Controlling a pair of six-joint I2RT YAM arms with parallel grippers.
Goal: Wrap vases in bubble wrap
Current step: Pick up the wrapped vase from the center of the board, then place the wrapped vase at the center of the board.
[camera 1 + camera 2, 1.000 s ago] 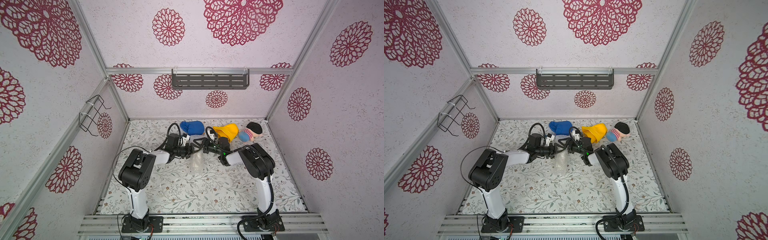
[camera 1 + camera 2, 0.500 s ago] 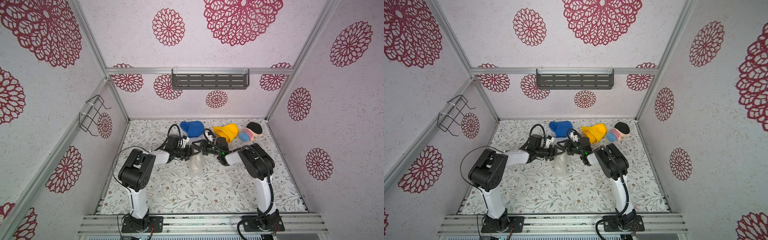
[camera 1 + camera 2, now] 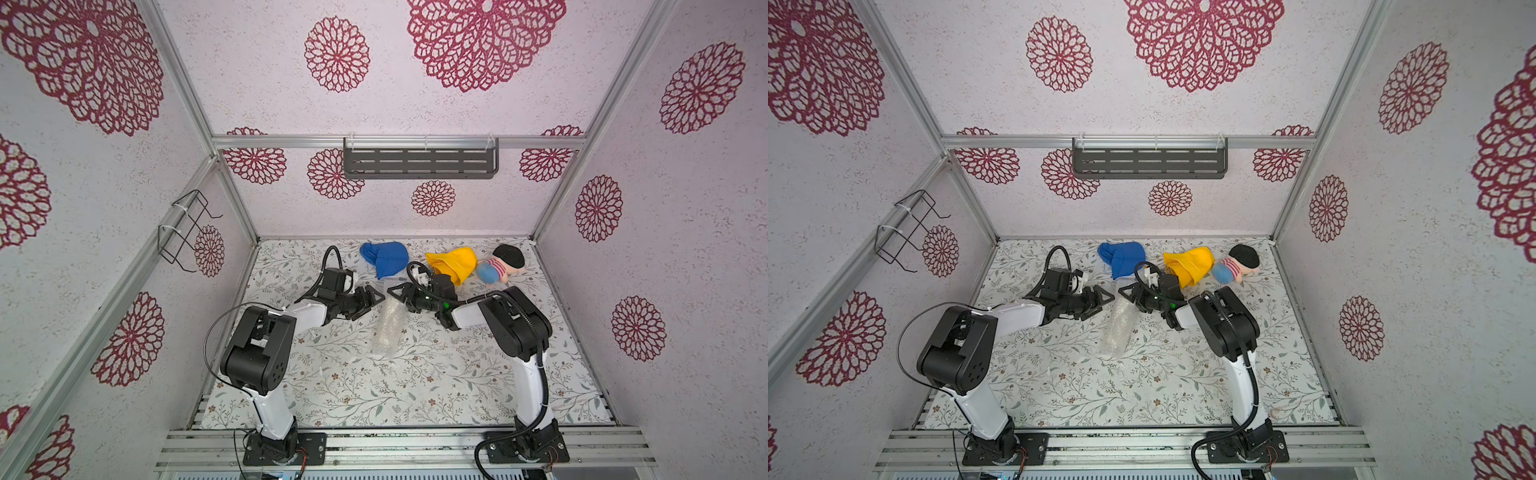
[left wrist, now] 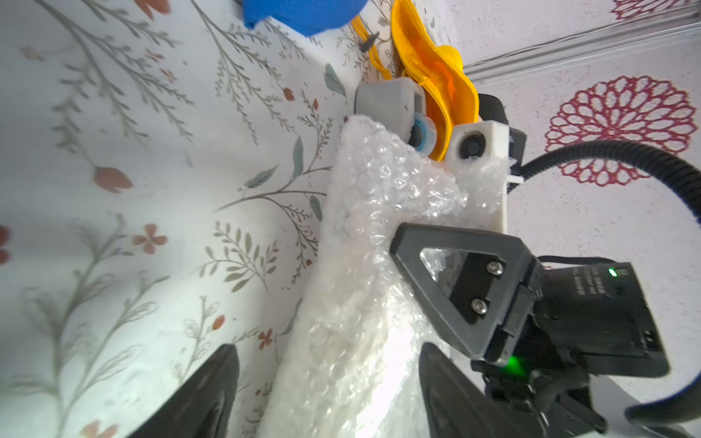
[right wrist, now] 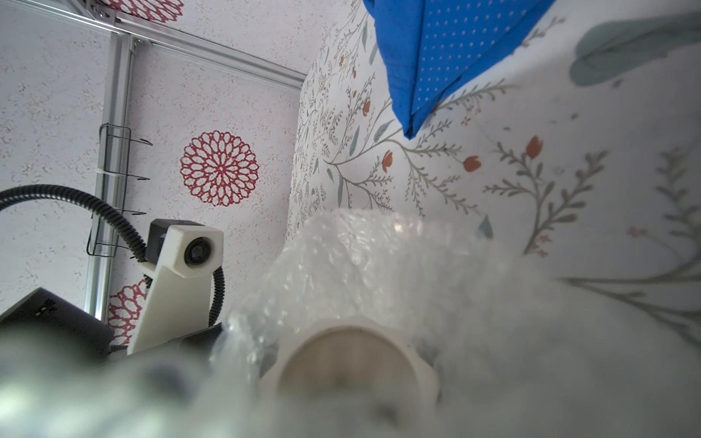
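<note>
My left gripper [image 3: 368, 298] has its jaws spread, both to the left of the bubble wrap [image 3: 386, 328]. My right gripper [image 3: 398, 294] rests against the wrap's end nearest the blue cloth [image 3: 386, 257]; whether it pinches, I cannot tell. The vase [image 5: 349, 364] lies rolled inside, near that cloth.

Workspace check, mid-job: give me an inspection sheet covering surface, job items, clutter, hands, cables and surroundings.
Surface: floral table, no spills seen.
Job's things: bubble wrap rolled around the vase, lying between the arms; the vase mouth shows at one end.
Clutter: blue cloth, yellow cloth, plush doll at the back; tape dispenser by the yellow cloth.
Hands: left hand open beside the wrap; right hand against the wrap, grip unclear.
Cables: black hose arcs clear of the wrap.
Surroundings: grey shelf, wire rack on walls.
</note>
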